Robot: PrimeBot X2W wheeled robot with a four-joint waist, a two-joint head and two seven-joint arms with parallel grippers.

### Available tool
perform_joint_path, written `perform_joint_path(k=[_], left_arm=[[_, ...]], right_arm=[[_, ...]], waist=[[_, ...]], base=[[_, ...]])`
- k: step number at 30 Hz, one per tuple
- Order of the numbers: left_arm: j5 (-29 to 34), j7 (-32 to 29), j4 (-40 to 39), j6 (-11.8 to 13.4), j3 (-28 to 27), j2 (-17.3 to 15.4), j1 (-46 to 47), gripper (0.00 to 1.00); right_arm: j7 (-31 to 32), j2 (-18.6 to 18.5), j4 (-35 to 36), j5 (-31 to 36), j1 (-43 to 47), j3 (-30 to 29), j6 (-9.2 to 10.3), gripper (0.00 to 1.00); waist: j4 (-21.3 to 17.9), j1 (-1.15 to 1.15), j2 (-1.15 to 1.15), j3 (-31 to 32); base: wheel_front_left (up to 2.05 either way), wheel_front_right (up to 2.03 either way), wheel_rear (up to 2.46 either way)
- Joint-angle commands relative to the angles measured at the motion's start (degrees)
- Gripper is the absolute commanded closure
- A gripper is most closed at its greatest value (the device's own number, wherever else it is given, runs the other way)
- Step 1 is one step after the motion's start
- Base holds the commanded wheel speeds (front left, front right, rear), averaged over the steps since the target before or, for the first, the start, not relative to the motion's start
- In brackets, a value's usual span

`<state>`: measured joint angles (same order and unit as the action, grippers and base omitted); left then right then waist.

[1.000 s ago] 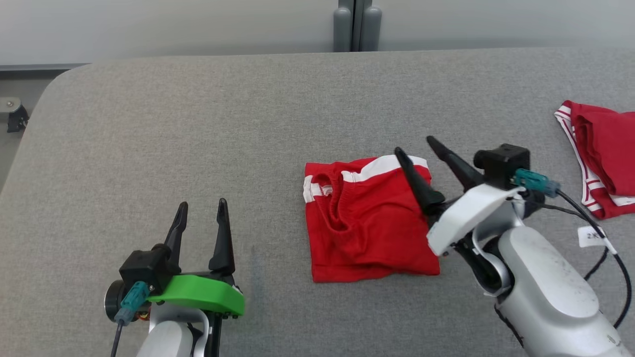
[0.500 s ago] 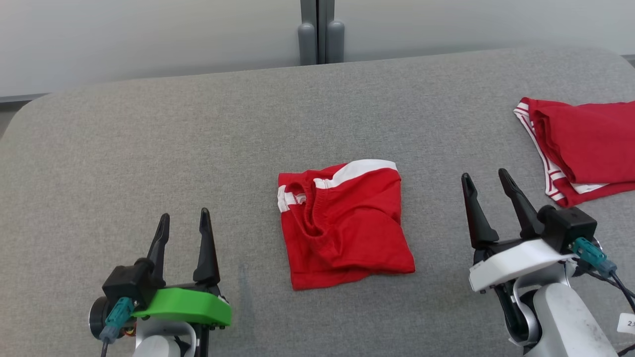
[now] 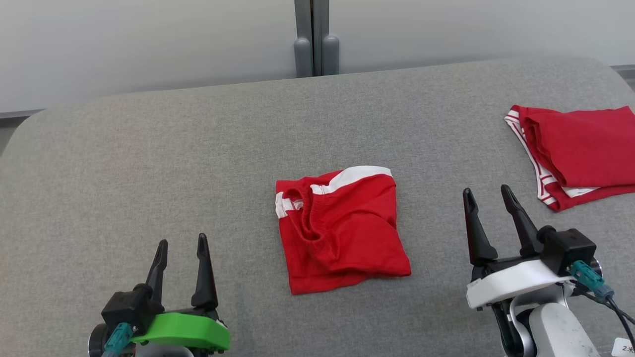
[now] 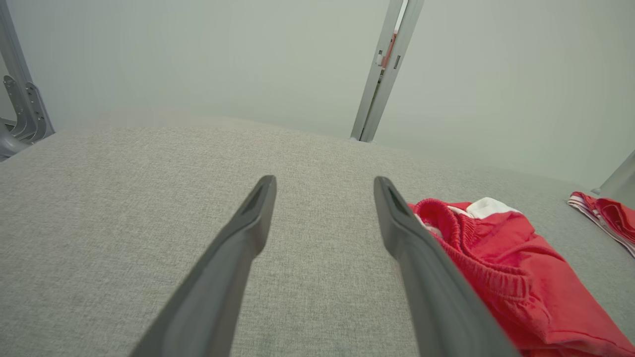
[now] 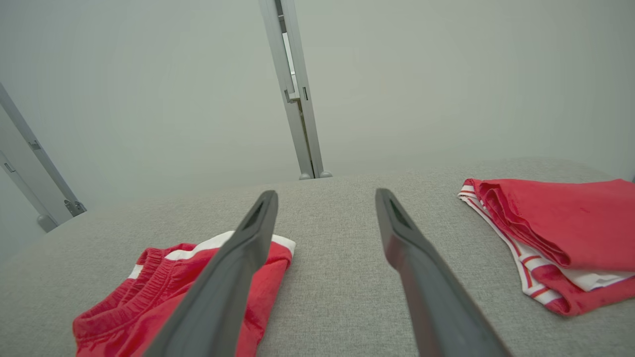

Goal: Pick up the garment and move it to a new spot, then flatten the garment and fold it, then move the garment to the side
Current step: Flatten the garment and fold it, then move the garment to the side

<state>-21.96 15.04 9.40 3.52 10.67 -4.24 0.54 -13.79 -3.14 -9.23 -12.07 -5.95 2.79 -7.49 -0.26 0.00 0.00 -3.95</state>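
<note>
The left jaws are standing wide apart with nothing between them, hovering over the bare grey table (image 3: 149,163) at the near left. The right jaws are gaping just as wide and just as empty at the near right. Between the two arms the garment (image 3: 342,228) — red shorts with white trim — is lying in the middle of the table, apart from both sets of jaws. It is squared into a compact packet, with its elastic waistband (image 3: 303,215) bunching along the left edge. Toward the far right a second red garment (image 3: 580,148) is sitting folded, well apart from the first.

Judging by that tidy shape, the folding is looking finished and the step in hand is the last one — moving the garment to the side. The next move is probably calling for the right jaws to come in low at the near right edge. They need to be pinching every layer together, so the fold is not spilling open while the packet is being lifted or slid away.
</note>
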Motion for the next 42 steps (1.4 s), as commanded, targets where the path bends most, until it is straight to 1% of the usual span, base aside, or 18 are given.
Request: perform_joint_path(k=[1,12,18,22,26,29,33,36,42], left_arm=[[0.3,0.2,-0.2,-0.2,-0.4,0.1,-0.8,0.00],[0.6,0.2,0.1,-0.5,-0.9,0.5,-0.9,0.00],[0.9,0.2,0.3,-0.4,-0.9,0.6,-0.2,0.00],[1.0,0.2,0.4,-0.5,-0.7,0.7,0.7,0.00],[1.1,0.2,0.5,-0.8,-0.4,0.7,1.7,0.00],[0.9,0.2,0.8,-1.0,-0.1,0.9,2.3,0.00],[0.6,0.2,1.0,-1.0,0.1,1.0,3.1,0.00],[0.5,0.2,1.2,-1.0,0.2,1.1,3.4,0.00],[0.4,0.2,1.4,-1.2,0.5,1.2,3.7,0.00]], right_arm=[[-0.2,0.0,-0.4,0.7,0.7,0.0,0.02,0.00],[0.1,0.2,-1.4,1.7,0.5,-0.3,0.02,0.00],[2.7,0.2,-1.6,-0.8,-0.9,0.4,0.02,0.00],[8.3,-0.6,-0.3,-2.6,-3.7,-0.1,0.02,0.00],[17.1,-2.3,0.3,-5.0,-7.3,0.3,0.02,0.00],[23.2,-3.7,-0.9,-6.9,-9.4,0.6,0.02,0.00],[28.8,-4.6,-3.9,-8.9,-11.3,1.3,0.02,0.00],[31.9,-5.0,-6.7,-10.4,-12.3,2.0,0.02,0.00],[34.6,-4.9,-12.0,-13.3,-13.4,2.9,0.02,0.00]], waist=[[0.1,0.00,0.00,0.1],[0.1,0.00,0.00,0.2],[0.2,0.00,0.00,-0.3],[0.7,0.00,0.00,-1.0],[1.7,0.00,0.00,-1.9],[3.0,0.00,0.00,-2.6],[5.3,0.00,0.00,-3.5],[7.3,0.00,0.00,-4.3],[10.4,0.00,0.00,-5.1]], base=[[0.00,0.00,0.00],[0.00,0.00,0.00],[0.00,0.00,0.00],[0.00,0.00,0.00],[0.00,0.00,0.00],[0.00,0.00,0.00],[0.00,0.00,0.00],[0.00,0.00,0.00],[0.00,0.00,0.00]])
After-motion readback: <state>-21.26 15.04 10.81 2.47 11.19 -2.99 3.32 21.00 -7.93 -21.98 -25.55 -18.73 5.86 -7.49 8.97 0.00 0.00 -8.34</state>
